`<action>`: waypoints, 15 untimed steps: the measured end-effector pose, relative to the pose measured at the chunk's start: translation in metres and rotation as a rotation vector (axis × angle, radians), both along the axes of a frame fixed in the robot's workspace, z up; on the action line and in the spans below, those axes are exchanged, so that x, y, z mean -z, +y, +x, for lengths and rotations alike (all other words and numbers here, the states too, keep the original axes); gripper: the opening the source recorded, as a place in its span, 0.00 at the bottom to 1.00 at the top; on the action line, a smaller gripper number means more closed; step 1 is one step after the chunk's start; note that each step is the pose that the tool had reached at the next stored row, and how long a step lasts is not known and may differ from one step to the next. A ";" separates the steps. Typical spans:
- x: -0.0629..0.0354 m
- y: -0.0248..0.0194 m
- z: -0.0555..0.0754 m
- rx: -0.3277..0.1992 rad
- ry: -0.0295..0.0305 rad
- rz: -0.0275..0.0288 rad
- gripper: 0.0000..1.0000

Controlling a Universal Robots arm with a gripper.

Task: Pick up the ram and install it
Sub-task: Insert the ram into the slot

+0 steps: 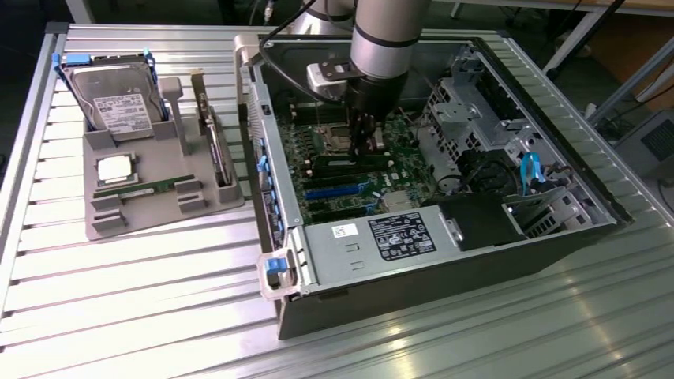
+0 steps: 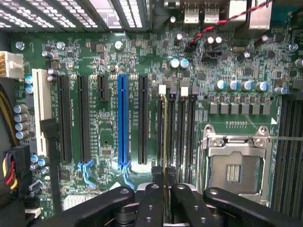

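Note:
My gripper (image 1: 365, 142) is down inside the open computer case (image 1: 421, 245), over the green motherboard (image 1: 353, 185). In the wrist view the gripper (image 2: 164, 189) is shut on the ram (image 2: 164, 137), which shows edge-on as a thin strip between the two black fingers (image 2: 152, 198). The strip runs along the outermost of the black memory slots (image 2: 180, 127), beside the open processor socket (image 2: 234, 165). Whether the ram is seated in the slot or just above it cannot be told.
A grey tray (image 1: 158, 213) on the exterior view's left holds a hard drive (image 1: 116, 99), a square silver processor chip (image 1: 116, 168), a thin green stick (image 1: 147, 187) and an upright card (image 1: 216, 150). Drive cages (image 1: 474, 103) and cables (image 1: 532, 170) crowd the case's far side.

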State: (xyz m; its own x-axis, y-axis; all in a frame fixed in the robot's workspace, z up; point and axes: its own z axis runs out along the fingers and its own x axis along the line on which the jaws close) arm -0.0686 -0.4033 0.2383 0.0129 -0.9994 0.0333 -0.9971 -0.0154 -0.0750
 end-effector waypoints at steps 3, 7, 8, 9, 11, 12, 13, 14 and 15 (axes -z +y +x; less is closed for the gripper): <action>-0.0012 0.0000 -0.002 0.000 0.0000 -0.0007 0.13; -0.0052 0.0000 -0.002 0.000 0.0000 -0.0006 0.13; -0.0059 0.0001 -0.002 0.000 -0.0002 -0.0003 0.13; -0.0060 0.0000 -0.001 0.000 0.0001 -0.0005 0.13; -0.0072 0.0000 0.000 0.000 0.0004 -0.0007 0.13; -0.0076 0.0000 0.000 0.000 0.0002 -0.0005 0.13; -0.0076 0.0000 0.000 0.000 0.0001 -0.0003 0.13; -0.0078 -0.0002 0.000 0.000 0.0003 -0.0006 0.13; -0.0077 -0.0017 0.001 0.000 0.0016 -0.0005 0.13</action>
